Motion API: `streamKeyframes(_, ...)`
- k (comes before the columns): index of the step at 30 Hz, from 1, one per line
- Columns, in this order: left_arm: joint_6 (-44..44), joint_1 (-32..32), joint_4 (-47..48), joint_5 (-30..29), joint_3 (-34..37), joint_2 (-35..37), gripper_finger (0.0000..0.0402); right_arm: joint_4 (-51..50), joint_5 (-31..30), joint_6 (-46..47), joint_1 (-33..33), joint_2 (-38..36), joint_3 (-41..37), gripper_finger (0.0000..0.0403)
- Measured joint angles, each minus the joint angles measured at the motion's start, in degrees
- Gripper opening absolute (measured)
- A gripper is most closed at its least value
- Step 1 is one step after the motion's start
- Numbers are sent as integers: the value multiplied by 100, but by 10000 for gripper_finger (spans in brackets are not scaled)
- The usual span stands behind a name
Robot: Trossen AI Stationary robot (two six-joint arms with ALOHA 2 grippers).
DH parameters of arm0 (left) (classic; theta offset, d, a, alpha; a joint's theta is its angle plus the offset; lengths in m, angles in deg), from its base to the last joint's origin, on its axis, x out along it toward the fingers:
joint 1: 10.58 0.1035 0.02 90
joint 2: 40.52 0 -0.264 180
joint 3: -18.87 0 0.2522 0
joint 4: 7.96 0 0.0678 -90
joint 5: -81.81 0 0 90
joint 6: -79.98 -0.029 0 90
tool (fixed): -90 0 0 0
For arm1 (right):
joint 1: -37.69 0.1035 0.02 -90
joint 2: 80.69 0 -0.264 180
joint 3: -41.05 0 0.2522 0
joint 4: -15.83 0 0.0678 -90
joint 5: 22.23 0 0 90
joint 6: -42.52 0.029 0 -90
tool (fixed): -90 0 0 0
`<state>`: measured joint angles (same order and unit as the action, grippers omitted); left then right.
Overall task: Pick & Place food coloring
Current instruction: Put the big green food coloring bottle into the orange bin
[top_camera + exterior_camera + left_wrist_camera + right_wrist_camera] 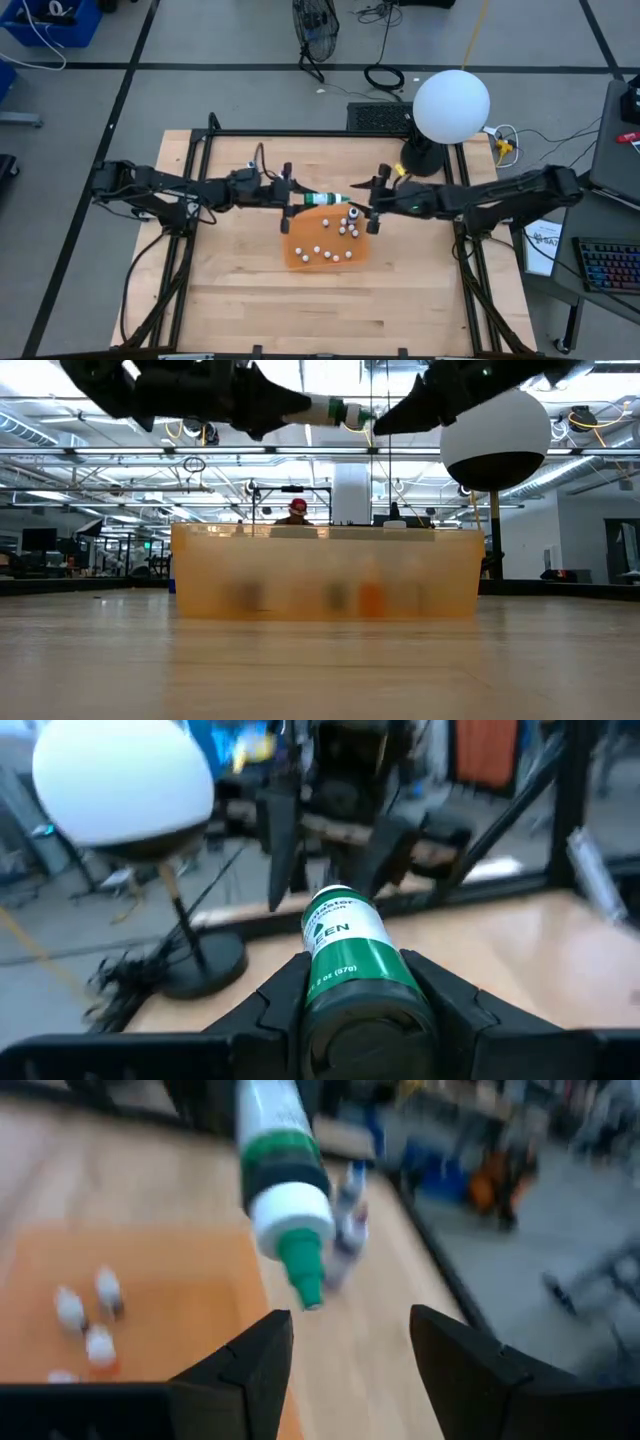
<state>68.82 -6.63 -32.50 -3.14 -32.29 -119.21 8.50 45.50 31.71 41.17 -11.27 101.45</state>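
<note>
Green food coloring bottle (322,199) is held level in mid-air above the orange tray's (300,255) 12 o'clock edge, pinched by left gripper (291,199). Right gripper (368,197) sits spread at its cap end — looks like a handover; next it must close on the cap. Label legible: "EN", "oz (37g)".

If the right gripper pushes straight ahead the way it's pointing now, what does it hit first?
Most likely the green tip of the food coloring bottle, which the left gripper holds out sideways above the orange tray. The right gripper is open, facing that tip, though depth is uncertain.
</note>
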Motion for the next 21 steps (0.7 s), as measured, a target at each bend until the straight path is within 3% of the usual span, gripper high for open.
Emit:
streamKeyframes(7,197,284,-656,593,264,0,134,3290,1214,-523,-314,-85,-1350,195)
streamKeyframes(13,287,330,-649,642,264,0,134,4181,1928,-611,-424,481,-1309,199)
streamKeyframes(21,295,328,-647,643,262,0,134,4581,1963,-659,-463,1226,-927,255)
